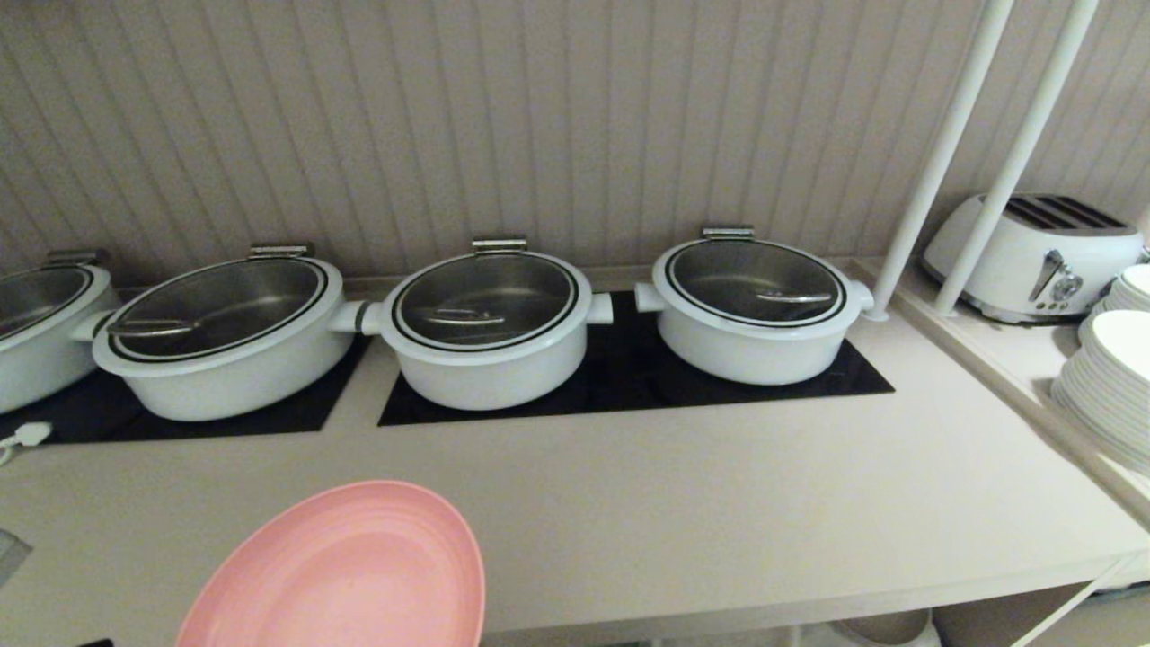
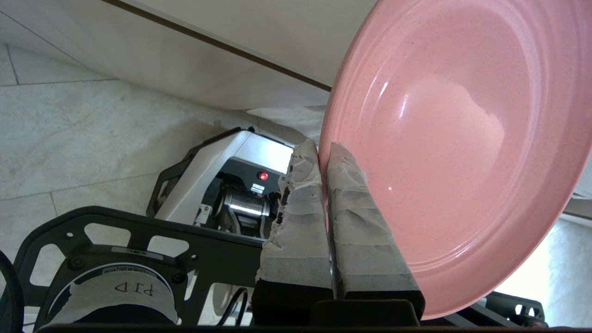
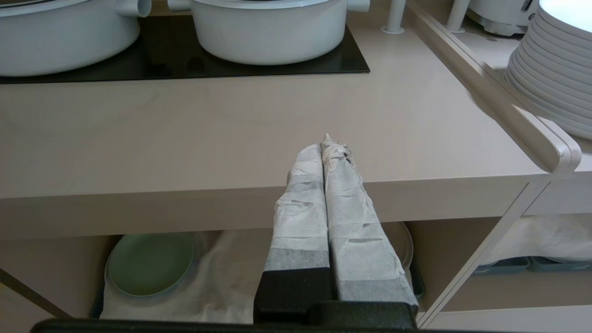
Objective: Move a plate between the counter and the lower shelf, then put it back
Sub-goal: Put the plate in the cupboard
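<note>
Jaws clamped on plate [image 2: 453, 138] rim

Counted: four white lidded pots [image 1: 485, 328], two black hob panels [image 1: 629, 382], one pink plate [image 1: 346, 571], one green plate [image 3: 150, 263], one white toaster [image 1: 1033, 256] at two o'clock, two white poles [image 1: 934, 162], two stacks of white plates [image 1: 1110, 382].

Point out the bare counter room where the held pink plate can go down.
Free: the counter strip between the black hob panels and its front edge, across to the ledge by the stacked white plates. Crowded: the hobs, filled by pots. The left gripper grips the plate.
</note>
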{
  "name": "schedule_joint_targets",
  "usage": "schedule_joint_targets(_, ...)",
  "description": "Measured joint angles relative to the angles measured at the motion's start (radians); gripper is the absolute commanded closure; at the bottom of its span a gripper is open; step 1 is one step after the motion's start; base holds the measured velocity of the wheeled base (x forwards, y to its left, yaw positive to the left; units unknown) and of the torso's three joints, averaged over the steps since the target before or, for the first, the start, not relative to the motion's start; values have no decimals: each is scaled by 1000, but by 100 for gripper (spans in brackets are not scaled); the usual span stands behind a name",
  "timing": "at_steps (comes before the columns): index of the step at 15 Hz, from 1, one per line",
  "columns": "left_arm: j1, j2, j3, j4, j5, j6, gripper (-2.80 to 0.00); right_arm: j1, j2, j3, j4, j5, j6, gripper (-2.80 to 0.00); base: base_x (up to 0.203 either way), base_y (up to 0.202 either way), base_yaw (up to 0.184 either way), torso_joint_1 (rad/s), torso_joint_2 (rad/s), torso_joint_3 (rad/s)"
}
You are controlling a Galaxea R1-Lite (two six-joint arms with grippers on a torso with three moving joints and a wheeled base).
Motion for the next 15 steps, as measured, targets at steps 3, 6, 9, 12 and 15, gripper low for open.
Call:
schedule_joint_targets(3, 0, 0, 1, 0, -4, 1, 0, 0, 0, 0, 0, 0, 0, 0, 0, 0, 0, 0, 0, 0)
schedule_joint_targets(6, -1, 1, 1, 0, -7, 0, 0, 0, 0, 0, 0, 0, 0, 0, 0, 0, 0, 0, 0, 0)
schedule_joint_targets(9, -1, 1, 2, 0, -8, 0, 0, 0, 0, 0, 0, 0, 0, 0, 0, 0, 0, 0, 0, 0)
schedule_joint_targets(12, -3, 4, 2, -1, -9, 0, 0, 0, 0, 0, 0, 0, 0, 0, 0, 0, 0, 0, 0, 0)
schedule_joint_targets(15, -5, 9, -1, -2, -9, 0, 0, 0, 0, 0, 0, 0, 0, 0, 0, 0, 0, 0, 0, 0)
